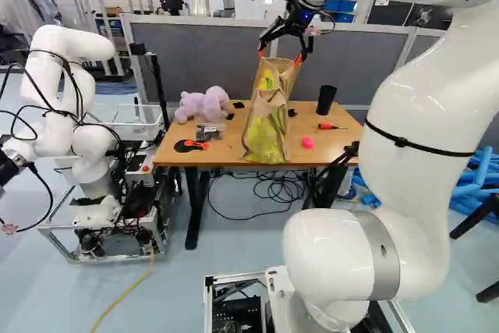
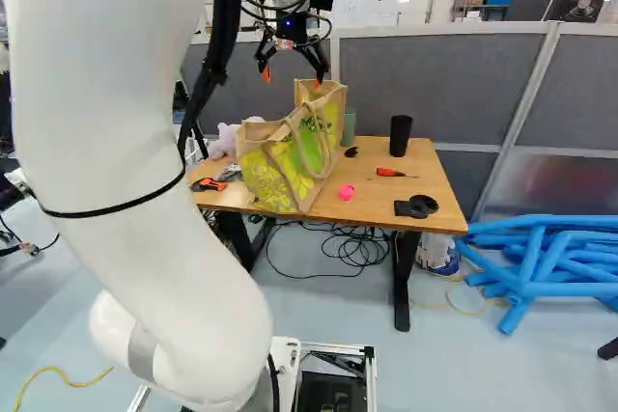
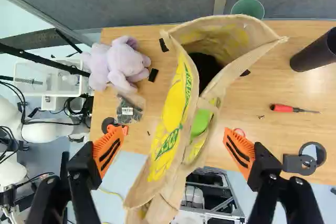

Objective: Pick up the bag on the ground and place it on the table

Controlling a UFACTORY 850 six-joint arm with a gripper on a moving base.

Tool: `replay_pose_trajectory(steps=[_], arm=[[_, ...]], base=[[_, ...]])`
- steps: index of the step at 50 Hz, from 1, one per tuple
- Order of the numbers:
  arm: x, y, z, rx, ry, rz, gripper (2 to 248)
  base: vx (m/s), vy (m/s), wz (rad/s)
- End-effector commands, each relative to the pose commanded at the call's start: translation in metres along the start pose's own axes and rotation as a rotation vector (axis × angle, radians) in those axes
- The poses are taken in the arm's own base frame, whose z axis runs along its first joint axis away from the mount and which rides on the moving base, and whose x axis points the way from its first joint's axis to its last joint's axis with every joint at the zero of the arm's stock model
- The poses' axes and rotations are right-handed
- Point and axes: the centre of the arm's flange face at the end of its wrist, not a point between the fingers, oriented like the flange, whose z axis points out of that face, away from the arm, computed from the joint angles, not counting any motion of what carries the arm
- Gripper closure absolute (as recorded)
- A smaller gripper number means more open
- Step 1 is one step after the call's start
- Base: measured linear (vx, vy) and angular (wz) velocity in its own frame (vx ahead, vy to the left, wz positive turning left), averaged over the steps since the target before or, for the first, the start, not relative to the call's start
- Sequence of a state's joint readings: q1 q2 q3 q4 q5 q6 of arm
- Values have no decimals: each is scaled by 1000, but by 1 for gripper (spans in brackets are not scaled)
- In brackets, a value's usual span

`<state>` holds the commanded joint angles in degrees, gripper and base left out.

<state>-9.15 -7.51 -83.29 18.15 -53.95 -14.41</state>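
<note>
Already on the table (image 1: 331, 150), the bag (image 1: 265, 138) runs lengthwise beneath the gripper (image 1: 279, 57), between wide-spread fingers (image 3: 239, 153) that hold nothing.

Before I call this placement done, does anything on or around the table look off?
Nothing looks spilled or broken. The bag stands right by the front edge of the table, so it might tip off. Black cables also lie tangled on the floor beneath.
</note>
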Motion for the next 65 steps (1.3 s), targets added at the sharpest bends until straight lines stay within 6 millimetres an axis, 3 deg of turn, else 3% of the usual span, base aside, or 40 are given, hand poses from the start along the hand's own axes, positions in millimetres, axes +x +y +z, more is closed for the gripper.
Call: replay_pose_trajectory(steps=[65], arm=[[0,0,0,0,0,0,3]], base=[[-110,1,10]])
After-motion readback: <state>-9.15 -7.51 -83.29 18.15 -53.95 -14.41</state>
